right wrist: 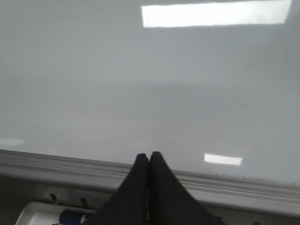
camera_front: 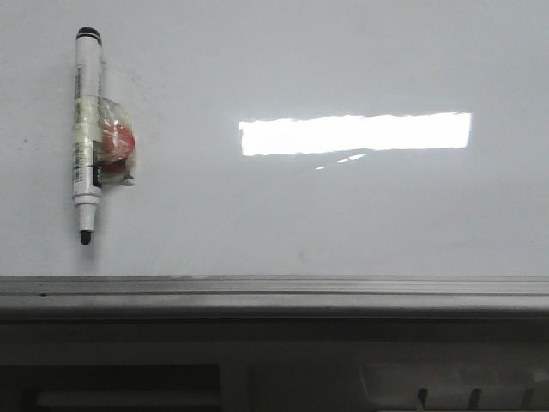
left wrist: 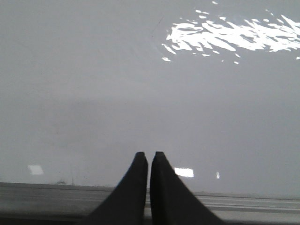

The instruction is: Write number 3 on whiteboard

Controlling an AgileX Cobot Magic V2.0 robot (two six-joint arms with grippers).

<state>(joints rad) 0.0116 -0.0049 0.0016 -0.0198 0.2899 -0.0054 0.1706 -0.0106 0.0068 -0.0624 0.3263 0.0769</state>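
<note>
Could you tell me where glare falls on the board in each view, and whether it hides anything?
Front view: a sharp rectangular glare on the glossy white-grey whiteboard, clear of the white marker pen. Left wrist view: glare broken into ragged streaks. Right wrist view: crisp bar. No writing visible.

The whiteboard (camera_front: 343, 215) lies bare across its middle and right, giving open passage there. The only obstacle on its surface is a marker pen (camera_front: 86, 129) at the far left, lying lengthwise with a taped red lump on its right side. A grey metal rail (camera_front: 274, 296) runs along the near edge, a low ridge to cross.
</note>
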